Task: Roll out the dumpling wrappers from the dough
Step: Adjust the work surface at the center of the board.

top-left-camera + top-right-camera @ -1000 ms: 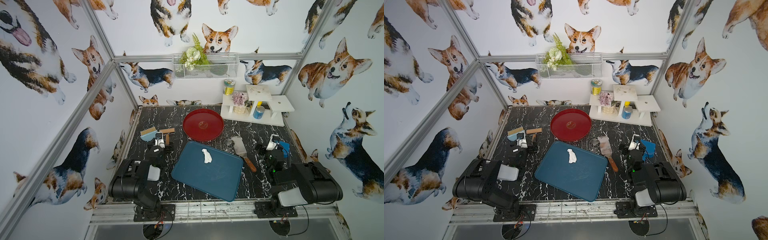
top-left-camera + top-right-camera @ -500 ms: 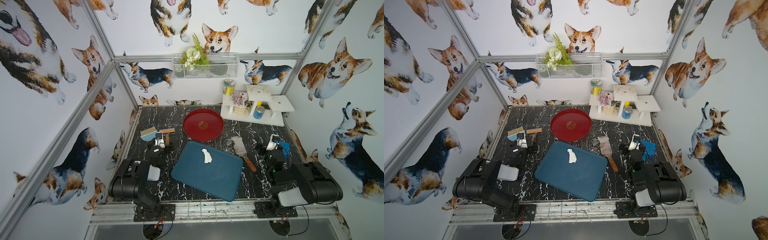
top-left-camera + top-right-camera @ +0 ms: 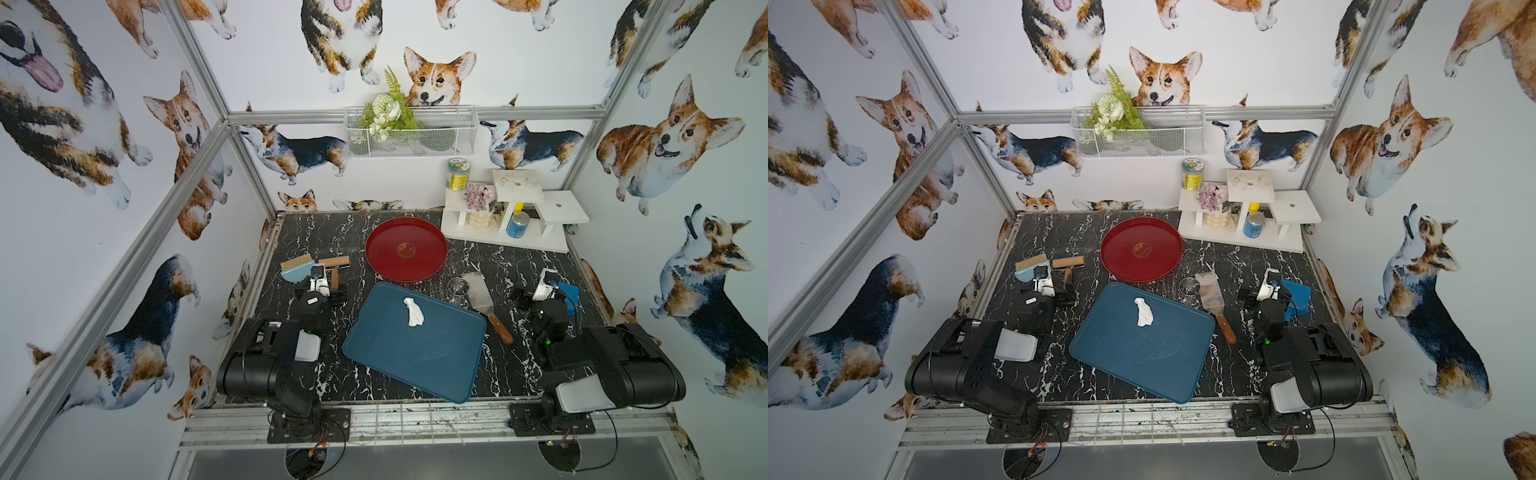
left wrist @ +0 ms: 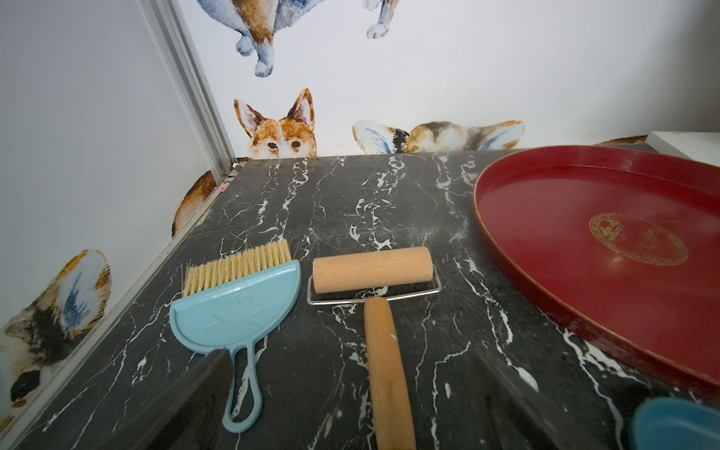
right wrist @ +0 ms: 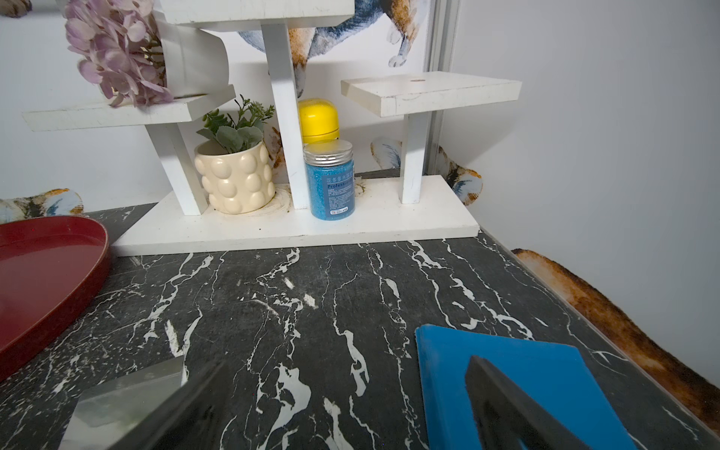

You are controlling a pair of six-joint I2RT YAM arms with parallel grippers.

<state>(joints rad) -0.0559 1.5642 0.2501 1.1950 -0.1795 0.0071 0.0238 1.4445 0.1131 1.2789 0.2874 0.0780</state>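
Observation:
The dough (image 3: pixel 414 312) (image 3: pixel 1144 312) is a small white irregular lump lying on the far part of the blue tray (image 3: pixel 415 357). No dumpling wrappers are in view. A wooden roller (image 3: pixel 336 262) (image 4: pixel 372 269) lies left of the tray. Its handle (image 4: pixel 385 370) runs between the open fingers of my left gripper (image 3: pixel 323 291) (image 4: pixel 350 352), untouched. My right gripper (image 3: pixel 540 297) (image 5: pixel 346 362) rests open and empty over bare table right of the tray. The red plate (image 3: pixel 406 266) behind the tray holds nothing.
A metal spatula (image 3: pixel 478 291) and a small round ring (image 3: pixel 457 286) lie between the tray and the right gripper. A blue scraper (image 5: pixel 506 370) sits under its right finger. A light blue brush and dustpan (image 4: pixel 237 307) lie by the roller. A white shelf (image 3: pixel 507 241) fills the back right.

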